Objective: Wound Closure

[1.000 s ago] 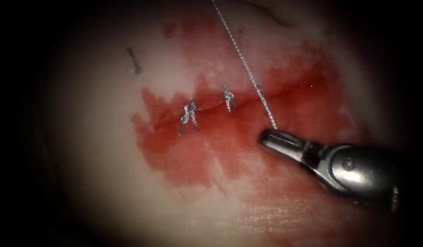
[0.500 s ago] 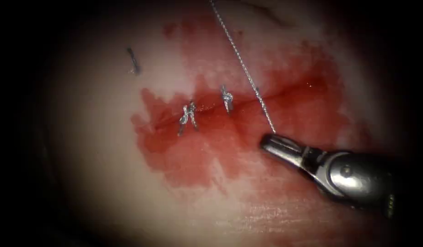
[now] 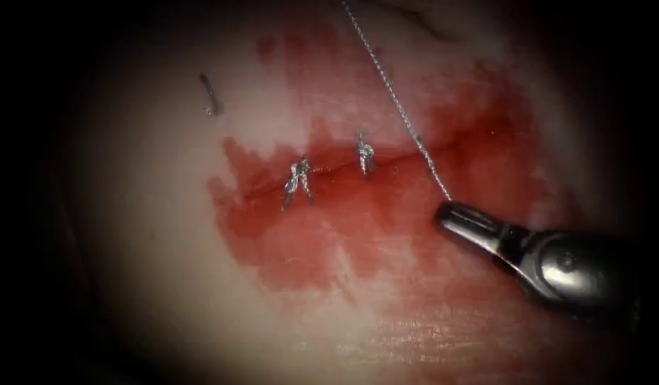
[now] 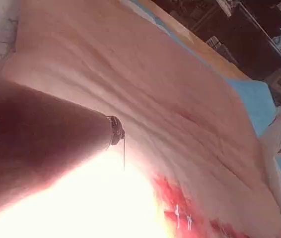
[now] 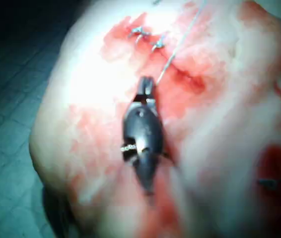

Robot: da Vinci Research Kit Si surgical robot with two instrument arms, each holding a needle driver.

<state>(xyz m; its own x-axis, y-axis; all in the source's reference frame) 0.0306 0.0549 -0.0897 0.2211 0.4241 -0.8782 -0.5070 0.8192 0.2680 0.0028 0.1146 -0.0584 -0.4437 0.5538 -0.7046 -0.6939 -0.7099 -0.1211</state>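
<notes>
Gripping the thread (image 3: 401,114) in closed jaws, the right tool (image 3: 451,212) sits below the cut (image 3: 329,170) — two knots (image 3: 297,178) tied.

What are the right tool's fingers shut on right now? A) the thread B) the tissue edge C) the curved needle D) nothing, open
A: in the endoscope view the right tool has its fingers closed on the end of the thread, which runs taut up across the cut, to the right of the two tied stitches.
</notes>
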